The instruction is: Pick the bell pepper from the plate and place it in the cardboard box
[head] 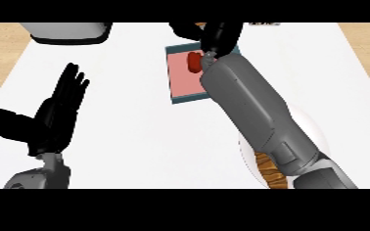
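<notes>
Over at the far side of the white bench [145,127], the right hand [217,36] hangs above the cardboard box [189,76], a shallow tray with a pink floor and bluish rim. Its fingers [189,30] are curled, but whether they touch anything I cannot tell. The red bell pepper [194,61] lies inside the box, near its far end, just under that hand. The grey forearm stretches across from the lower right, covering much of the white plate [309,127] and a brown item at its near edge. The left hand [57,110] rests at the left, fingers straight and spread, holding nothing.
</notes>
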